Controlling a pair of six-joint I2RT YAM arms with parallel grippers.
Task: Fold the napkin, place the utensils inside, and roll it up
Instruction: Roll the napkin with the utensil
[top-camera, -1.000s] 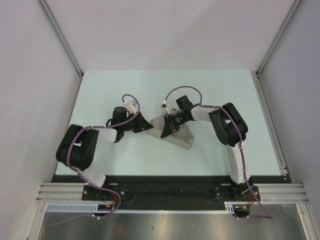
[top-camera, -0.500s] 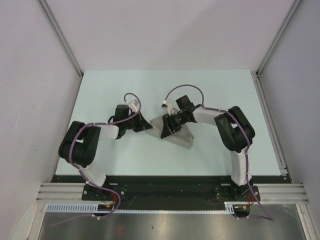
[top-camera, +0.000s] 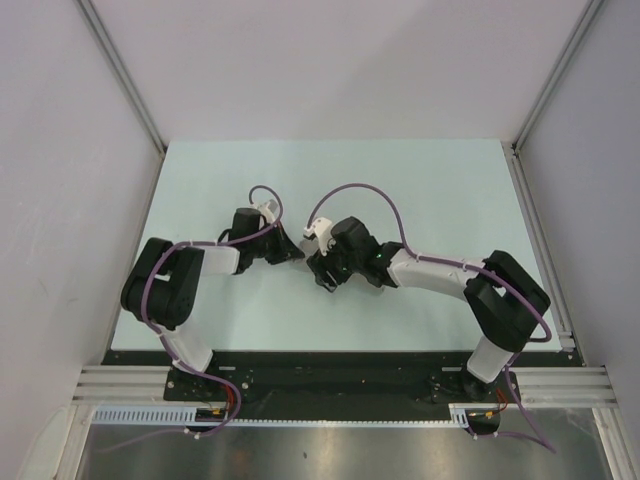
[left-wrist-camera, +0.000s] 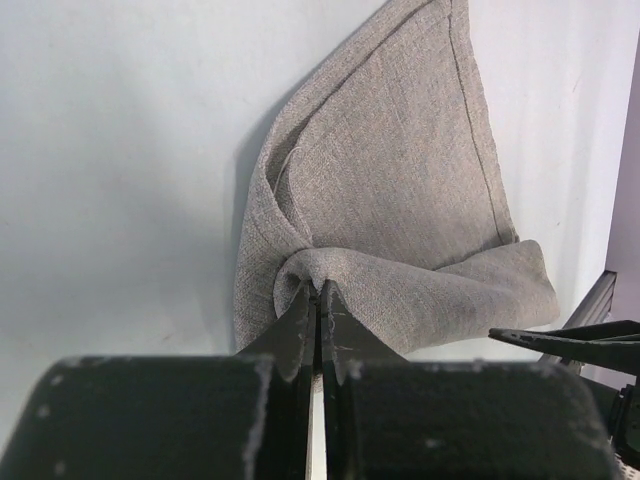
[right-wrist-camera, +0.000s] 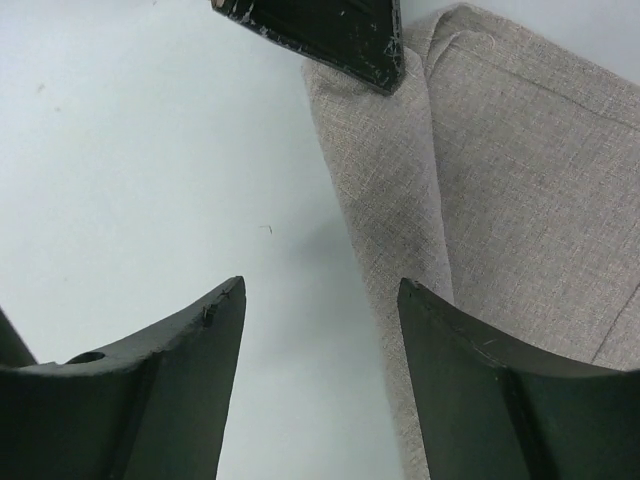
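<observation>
The grey-beige napkin (left-wrist-camera: 400, 180) lies folded on the pale table, with a raised fold at its near edge. My left gripper (left-wrist-camera: 318, 287) is shut on that fold. In the top view the left gripper (top-camera: 294, 250) sits at the napkin's left end, and the right arm hides most of the cloth. My right gripper (right-wrist-camera: 320, 290) is open and empty. It hovers over the napkin's (right-wrist-camera: 520, 180) left edge, one finger above cloth and one above bare table. It is close to the left gripper in the top view (top-camera: 322, 272). The black utensil is out of view.
The pale green table (top-camera: 430, 190) is walled by white panels at the back and sides. A metal rail (top-camera: 540, 230) runs along its right edge. The right arm's forearm (top-camera: 430, 272) stretches low across the table's middle, and purple cables loop above both wrists.
The right arm has stretched out to the left and higher, so its gripper now sits over the napkin's left part and covers the cloth from above. The left gripper has barely moved.
</observation>
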